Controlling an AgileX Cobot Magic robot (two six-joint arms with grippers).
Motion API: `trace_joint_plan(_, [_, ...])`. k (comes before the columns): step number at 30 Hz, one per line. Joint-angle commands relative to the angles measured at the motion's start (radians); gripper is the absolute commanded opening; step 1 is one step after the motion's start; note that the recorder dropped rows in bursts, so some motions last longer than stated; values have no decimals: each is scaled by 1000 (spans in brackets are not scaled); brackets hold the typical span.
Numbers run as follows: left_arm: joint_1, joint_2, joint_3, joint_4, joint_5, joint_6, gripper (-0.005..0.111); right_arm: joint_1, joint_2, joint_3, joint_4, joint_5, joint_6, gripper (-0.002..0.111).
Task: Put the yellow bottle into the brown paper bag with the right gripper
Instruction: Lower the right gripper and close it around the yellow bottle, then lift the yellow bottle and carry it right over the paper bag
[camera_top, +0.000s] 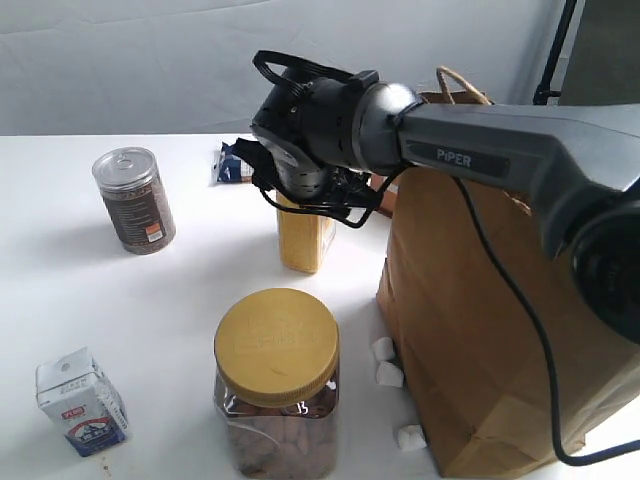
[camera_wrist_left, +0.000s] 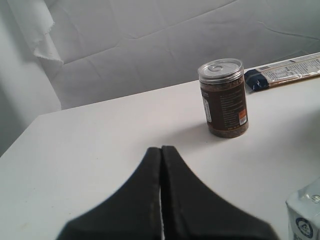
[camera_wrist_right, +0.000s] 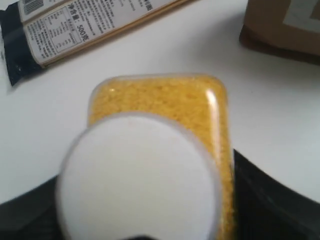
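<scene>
The yellow bottle stands upright on the white table just left of the brown paper bag, which is tall and has cord handles at its top. My right gripper is down over the bottle's top. In the right wrist view the white cap fills the middle with the yellow grains beyond it. Black fingers flank the bottle, and the visible one lies flush against its side. My left gripper is shut on nothing, high over bare table.
A yellow-lidded jar stands at the front and a brown tin at the left. A small carton is front left, a flat dark packet behind. White cubes lie at the bag's foot. A brown packet lies beyond the bottle.
</scene>
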Motion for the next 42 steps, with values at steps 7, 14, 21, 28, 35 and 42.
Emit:
trace_joint_plan(7, [0, -2, 5, 0, -5, -7, 0, 24, -60, -8, 57, -21, -154, 0])
trace_joint_plan(14, [0, -2, 5, 0, -5, -7, 0, 92, -342, 261, 5, -420, -284, 0])
trace_joint_plan(21, [0, -2, 5, 0, -5, -7, 0, 161, -752, 560, -93, -572, -427, 0])
trace_joint_plan(28, [0, -2, 5, 0, -5, -7, 0, 200, -1077, 791, -93, -661, -503, 0])
trace_joint_plan(35, [0, -2, 5, 0, -5, -7, 0, 232, -1435, 973, -89, -614, -546, 0])
trace_joint_plan(42, [0, -2, 5, 0, -5, -7, 0, 232, -1732, 1048, -77, -439, -582, 0])
